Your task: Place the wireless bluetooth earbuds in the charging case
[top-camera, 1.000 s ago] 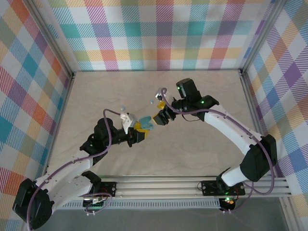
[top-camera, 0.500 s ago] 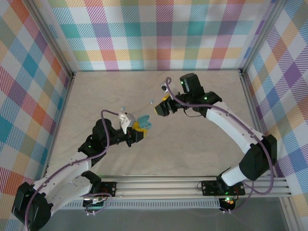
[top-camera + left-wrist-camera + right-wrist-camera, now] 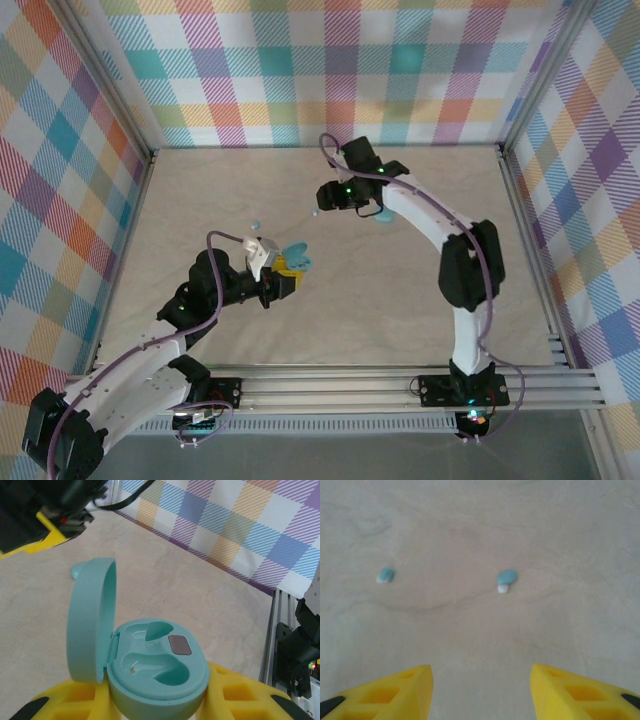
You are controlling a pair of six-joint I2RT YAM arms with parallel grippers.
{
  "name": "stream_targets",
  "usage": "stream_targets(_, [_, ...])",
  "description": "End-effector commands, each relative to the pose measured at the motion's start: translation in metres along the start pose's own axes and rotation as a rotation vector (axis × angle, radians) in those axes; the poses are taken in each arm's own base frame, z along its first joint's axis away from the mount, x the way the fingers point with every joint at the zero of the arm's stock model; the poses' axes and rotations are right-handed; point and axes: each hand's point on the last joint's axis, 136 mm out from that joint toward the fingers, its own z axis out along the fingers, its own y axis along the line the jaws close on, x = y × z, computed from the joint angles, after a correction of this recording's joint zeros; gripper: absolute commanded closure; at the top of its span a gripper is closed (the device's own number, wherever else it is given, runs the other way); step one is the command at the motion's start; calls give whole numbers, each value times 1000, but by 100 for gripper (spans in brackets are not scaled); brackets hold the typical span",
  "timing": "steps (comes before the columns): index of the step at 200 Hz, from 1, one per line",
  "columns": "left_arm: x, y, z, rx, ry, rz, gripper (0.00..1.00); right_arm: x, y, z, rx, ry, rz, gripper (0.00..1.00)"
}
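Right fingers (image 3: 395,690) spread, empty; two earbuds (image 3: 507,577) lie on the worktop (image 3: 560,540) ahead of their tips. Left fingers (image 3: 240,695) clamp the open, empty case (image 3: 155,665). Risk: tiny bud skids off the pinch, drops.

This is a robot test box in a lab. Two robot arms (image 3: 425,210) are bolted to a metal rail (image 3: 330,387) by a beige table (image 3: 400,300). Bright checked walls (image 3: 330,70) stand around it.

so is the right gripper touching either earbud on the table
Apart. The right wrist view shows the open right gripper short of the central earbud and the side earbud, bare table between.
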Motion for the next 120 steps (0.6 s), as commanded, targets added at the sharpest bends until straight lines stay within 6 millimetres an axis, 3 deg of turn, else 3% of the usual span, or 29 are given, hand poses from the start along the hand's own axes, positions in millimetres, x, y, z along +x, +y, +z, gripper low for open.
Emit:
stream_targets(1, [-7,0,-6,-16,-23,19,87,-1,-11,21,106,38,61,47])
stream_targets(50, [-7,0,-8,-20,-24,18,87,-7,-19,80,184,86,61,58])
stream_targets(120, [-4,-1,-8,-14,-23,17,87,-10,-20,114,231,50,50,58])
